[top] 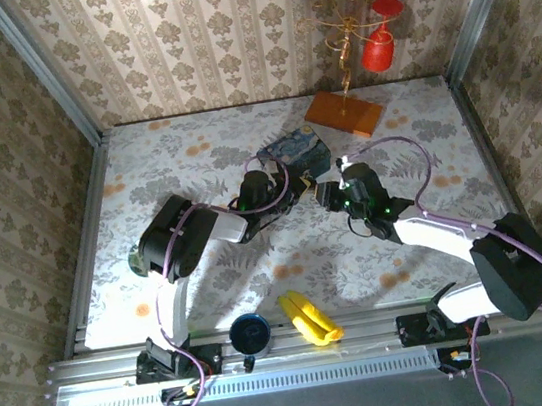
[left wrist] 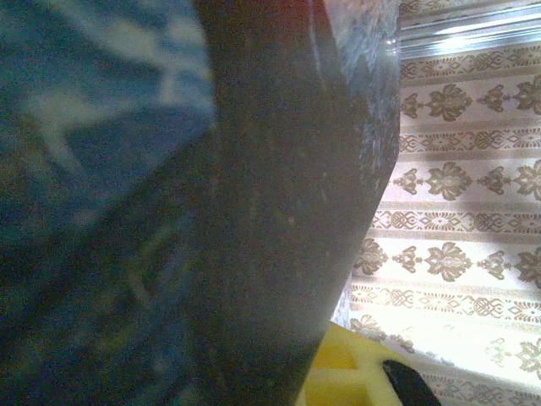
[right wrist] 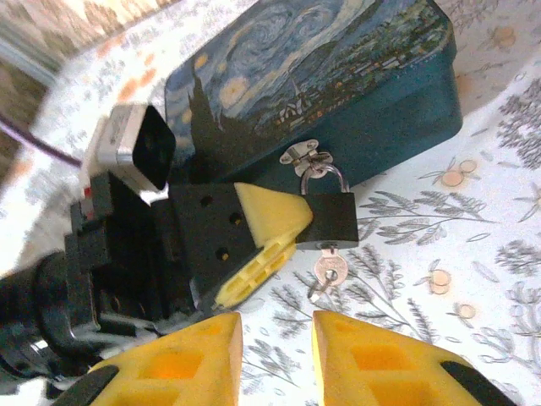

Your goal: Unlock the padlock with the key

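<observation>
Silver and dark metal, the padlock [right wrist: 331,218] hung by its shackle [right wrist: 325,174] from the hasp [right wrist: 306,154] on the front wall of the blue painted box [right wrist: 338,76]. The box lay on the table [right wrist: 482,254], toward the middle of the far edge. The key [right wrist: 328,269] sat in the bottom of the lock, its small silver bow hanging just above the patterned cloth.

The left gripper [right wrist: 283,233] had come in from the left and was clamped on the dark body of the padlock, yellow fingers pressed to its side. The right gripper [right wrist: 276,351] waited just below the key with its fingers apart and nothing between them.

The lock looked light, hard and quite stiff, with smooth faces that would probably slide under a loose pinch. Because it dangles from the hasp, it would likely swing or twist away once the key was turned. The hold on the body therefore seemed the right brace, and it needed to stay firm.

The key was the awkward part: thin, flat and very small next to the fingers. The best hold appeared to be on the two flat faces of the bow, with the pads square across them. That way, turning the wrist would turn the shaft rather than bend it or lever it out of the keyway. A hold on the bow's edges would probably slip, and pulling downward could draw the key out.
</observation>
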Available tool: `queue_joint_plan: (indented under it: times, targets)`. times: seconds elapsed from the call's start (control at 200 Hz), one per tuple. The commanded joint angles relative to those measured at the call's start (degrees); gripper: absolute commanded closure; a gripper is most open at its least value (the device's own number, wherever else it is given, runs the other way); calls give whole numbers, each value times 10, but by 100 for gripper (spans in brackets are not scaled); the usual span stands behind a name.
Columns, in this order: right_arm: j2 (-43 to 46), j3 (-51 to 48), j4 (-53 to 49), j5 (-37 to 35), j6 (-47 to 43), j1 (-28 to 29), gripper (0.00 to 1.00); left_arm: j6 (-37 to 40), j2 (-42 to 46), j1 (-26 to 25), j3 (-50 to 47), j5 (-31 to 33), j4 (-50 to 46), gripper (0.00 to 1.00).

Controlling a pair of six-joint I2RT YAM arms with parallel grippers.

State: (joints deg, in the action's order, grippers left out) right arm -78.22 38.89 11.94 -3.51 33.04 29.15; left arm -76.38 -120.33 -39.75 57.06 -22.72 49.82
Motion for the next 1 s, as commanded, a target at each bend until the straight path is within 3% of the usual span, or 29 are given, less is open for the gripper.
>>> queue_joint_plan:
  times: [0.0,0.375,0.51,0.995]
  targets:
    - [-10,42,-133,-85,-93,23,73,-32,0,-1,-4,-24,2,100]
    - [-116,158,-231,-81,-162,43,70,-38,-2,0,-3,-29,-18,100]
    - [-130,172,-240,-81,-173,44,66,-40,-3,0,-1,-31,-20,100]
    - [-182,212,-248,-118,-218,55,67,-48,-13,-2,10,-39,-32,100]
